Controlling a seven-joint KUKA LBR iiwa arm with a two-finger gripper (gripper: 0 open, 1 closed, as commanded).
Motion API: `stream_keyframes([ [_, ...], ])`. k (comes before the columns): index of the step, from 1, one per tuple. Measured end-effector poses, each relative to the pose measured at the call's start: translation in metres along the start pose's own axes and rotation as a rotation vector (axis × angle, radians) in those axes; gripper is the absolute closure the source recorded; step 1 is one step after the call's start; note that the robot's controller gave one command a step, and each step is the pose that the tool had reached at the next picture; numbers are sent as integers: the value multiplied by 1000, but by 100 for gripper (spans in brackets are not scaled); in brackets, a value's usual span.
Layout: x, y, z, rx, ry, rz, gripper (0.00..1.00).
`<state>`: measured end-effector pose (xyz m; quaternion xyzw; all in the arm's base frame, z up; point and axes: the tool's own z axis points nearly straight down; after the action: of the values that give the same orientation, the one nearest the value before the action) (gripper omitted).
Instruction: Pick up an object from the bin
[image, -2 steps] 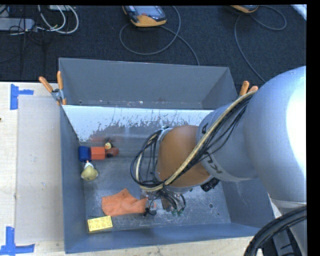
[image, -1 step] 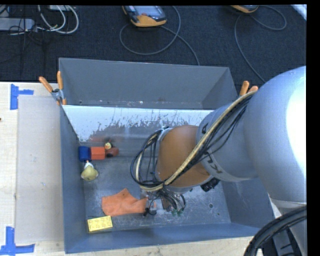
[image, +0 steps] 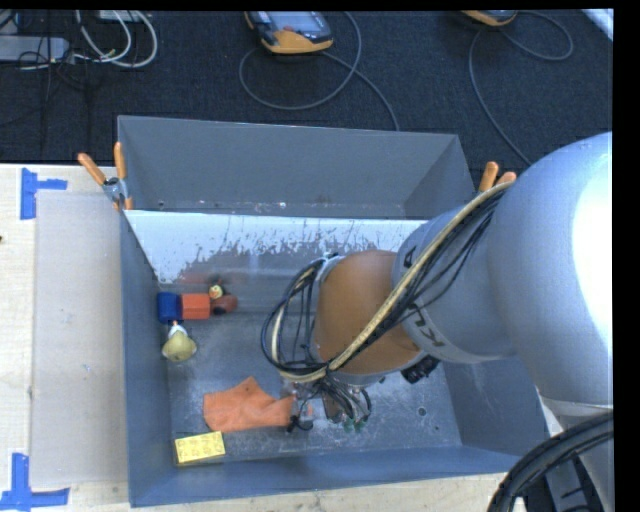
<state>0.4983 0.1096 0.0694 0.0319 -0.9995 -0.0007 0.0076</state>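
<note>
Hand (image: 318, 412) is sitting beside the flat orange soft sheet (image: 245, 408), opening untellable; straddling its right edge is looking wisest.

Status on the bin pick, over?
Gripper low at near side of bin, at right end of orange cloth. Cloth lying on the floor. Yellow flat block by its left end; blue block far left, apart.

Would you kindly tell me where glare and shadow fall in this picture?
Camera view: the bin's far wall is dim above, with a pale lit band below; the arm's silver shell glares at right; the gripper lies in the arm's shade beside the orange cloth.
</note>
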Motion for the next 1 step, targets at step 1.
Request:
stream_keyframes([
  [1, 0, 2, -13, 2, 6, -74, 100],
])
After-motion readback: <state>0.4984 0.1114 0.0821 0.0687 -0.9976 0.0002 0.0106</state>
